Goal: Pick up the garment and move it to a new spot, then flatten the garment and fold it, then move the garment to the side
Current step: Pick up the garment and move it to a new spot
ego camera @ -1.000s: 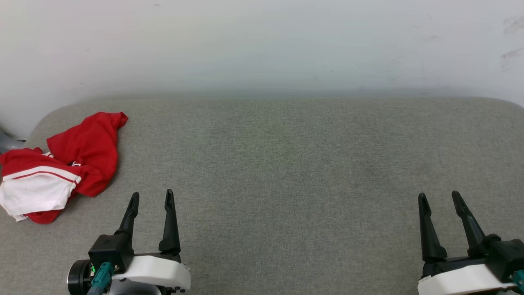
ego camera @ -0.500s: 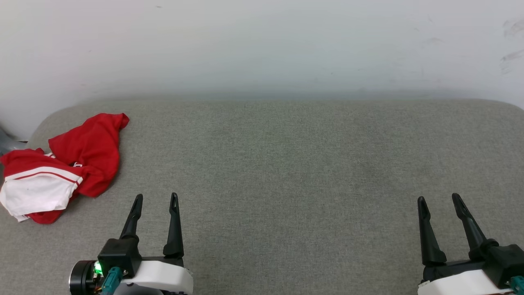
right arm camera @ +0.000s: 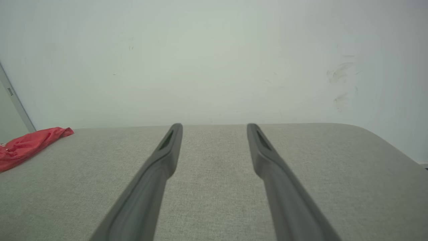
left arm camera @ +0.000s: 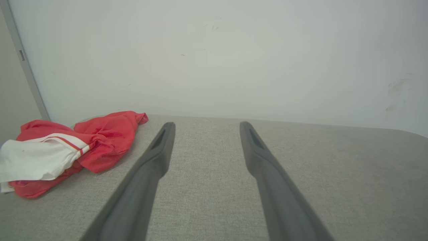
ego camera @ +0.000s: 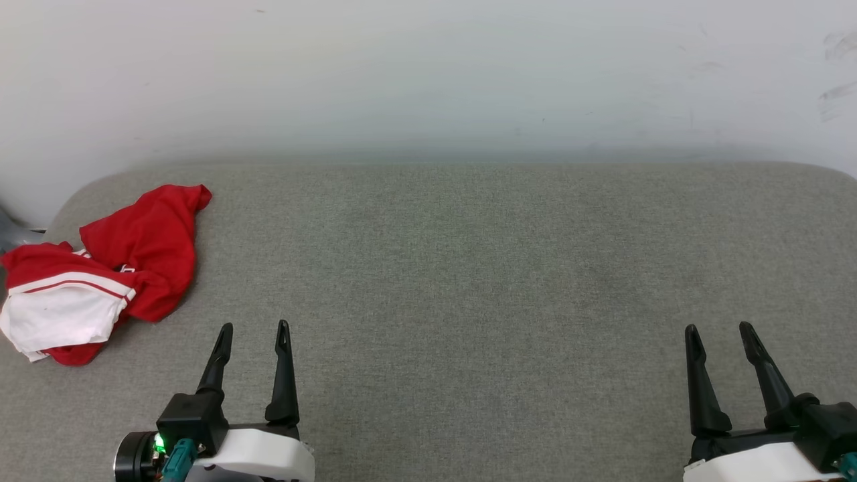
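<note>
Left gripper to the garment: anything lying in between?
Nothing. Between the open left gripper and the crumpled garment there is just bare grey upholstery; head view and left wrist view both show it.

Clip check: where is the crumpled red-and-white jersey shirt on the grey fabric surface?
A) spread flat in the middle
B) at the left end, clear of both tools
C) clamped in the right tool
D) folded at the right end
B: the crumpled red-and-white jersey shirt lies bunched at the left end of the grey fabric surface, apart from the open left tool.
</note>
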